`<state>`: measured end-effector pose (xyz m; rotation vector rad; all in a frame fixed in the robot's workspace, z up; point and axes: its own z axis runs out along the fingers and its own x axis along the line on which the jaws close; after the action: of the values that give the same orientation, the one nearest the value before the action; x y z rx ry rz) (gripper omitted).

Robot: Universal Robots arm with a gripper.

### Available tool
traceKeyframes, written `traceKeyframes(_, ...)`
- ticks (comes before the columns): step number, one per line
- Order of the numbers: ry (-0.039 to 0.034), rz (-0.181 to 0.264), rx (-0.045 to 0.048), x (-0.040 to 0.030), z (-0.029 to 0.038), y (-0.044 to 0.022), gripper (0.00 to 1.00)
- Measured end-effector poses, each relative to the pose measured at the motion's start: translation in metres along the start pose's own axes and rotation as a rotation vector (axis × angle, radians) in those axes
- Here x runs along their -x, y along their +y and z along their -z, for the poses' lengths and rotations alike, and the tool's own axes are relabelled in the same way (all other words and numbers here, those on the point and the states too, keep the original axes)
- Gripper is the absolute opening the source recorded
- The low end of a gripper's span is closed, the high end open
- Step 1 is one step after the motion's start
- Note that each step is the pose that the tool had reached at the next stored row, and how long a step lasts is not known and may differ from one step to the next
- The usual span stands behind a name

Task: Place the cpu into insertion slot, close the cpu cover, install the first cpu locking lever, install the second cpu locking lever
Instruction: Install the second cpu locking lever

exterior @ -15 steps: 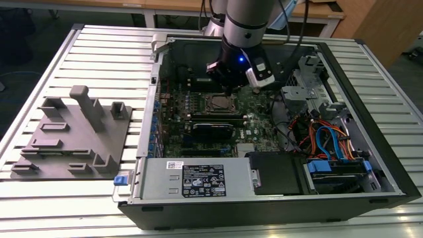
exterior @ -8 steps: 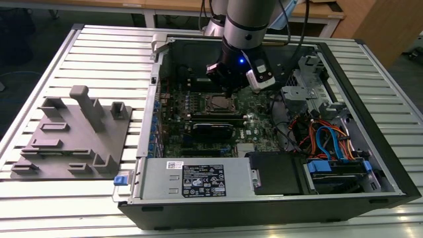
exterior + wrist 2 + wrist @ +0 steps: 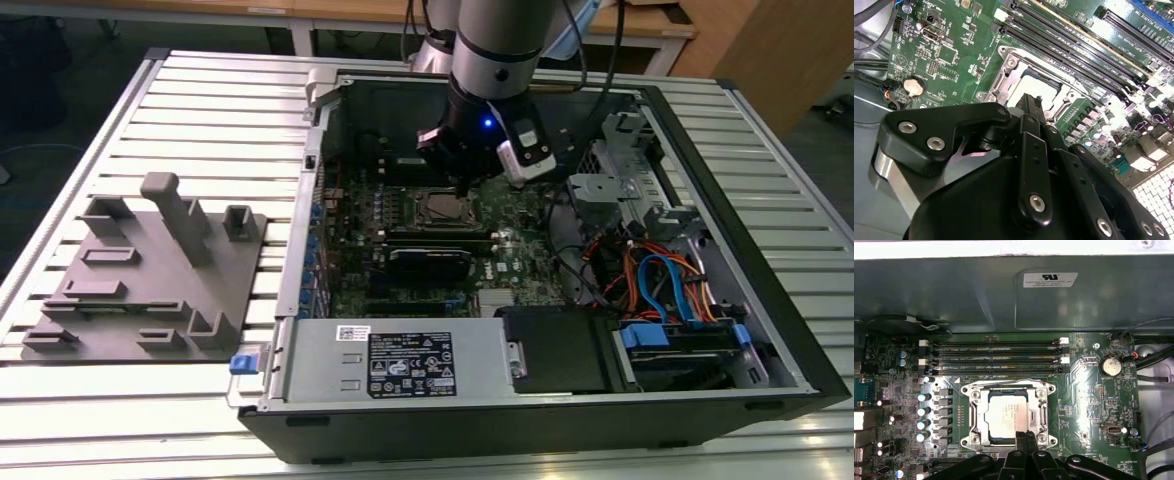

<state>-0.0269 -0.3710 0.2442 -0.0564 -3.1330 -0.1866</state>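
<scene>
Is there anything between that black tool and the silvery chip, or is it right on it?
Nothing lies between them. In the first wrist view the tool reaches the near edge of the cpu, already seated under the cpu cover.

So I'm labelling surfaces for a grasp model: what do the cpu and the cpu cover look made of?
The cpu looks like metal with a dull, brushed silver-grey top, showing soft glare only. The cpu cover looks like thin stamped steel, brighter and shinier, with crisp highlights along its frame. Neither is certain from looks alone.
</scene>
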Motion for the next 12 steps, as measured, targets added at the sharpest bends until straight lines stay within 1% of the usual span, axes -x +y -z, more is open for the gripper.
traceKeyframes(12, -0.0076, 0.001, 0.0002, 0.0, 0.0, 0.0, 0.1)
